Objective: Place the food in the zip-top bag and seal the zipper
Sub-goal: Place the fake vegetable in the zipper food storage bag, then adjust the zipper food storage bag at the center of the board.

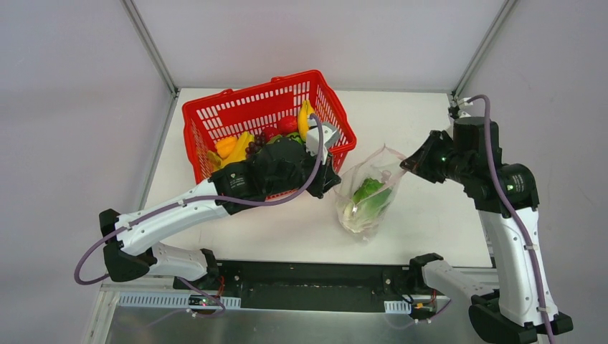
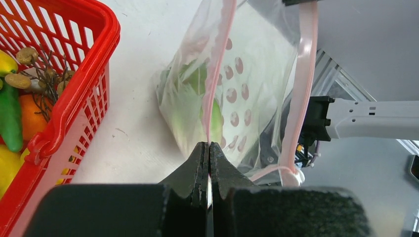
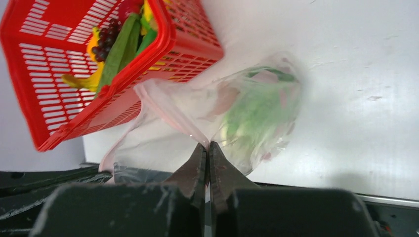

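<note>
Pale grey walls around a matt white surface (image 1: 444, 122) inside a metal frame. Toward the far left corner, a rigid red mesh plastic basket (image 1: 215, 107), loaded with glossy moulded toy food: curved yellow bananas (image 1: 306, 115), a knobbly bunch of purple grapes (image 1: 256, 143), a round orange (image 1: 226, 147), a red apple (image 1: 288, 123), a smooth green cucumber (image 2: 10, 116). Just right of the basket, toward the middle of the near edge, a clear crinkly zip-top bag (image 1: 358, 218) with faint pink spots, its bottom seemingly resting on the surface, with a ruffled green lettuce (image 1: 369, 192) inside. Along its mouth, a narrow pink zipper strip (image 2: 306, 74), limp, its two sides bowed apart and not yet pressed shut.

Left gripper (image 2: 208, 148): pressed together, pinching the pink mouth edge on the basket side. Right gripper (image 3: 207, 148): likewise pressed together, pinching the mouth edge at the opposite end.

Probably done loading, judging by one piece bagged and both grippers at the mouth. Next calls for one firm pinch on the thin, slippery film, and the right gripper freed for a fresh hold on a mouth prone to collapse. Sealing only afterwards, by pressing along the strip.
</note>
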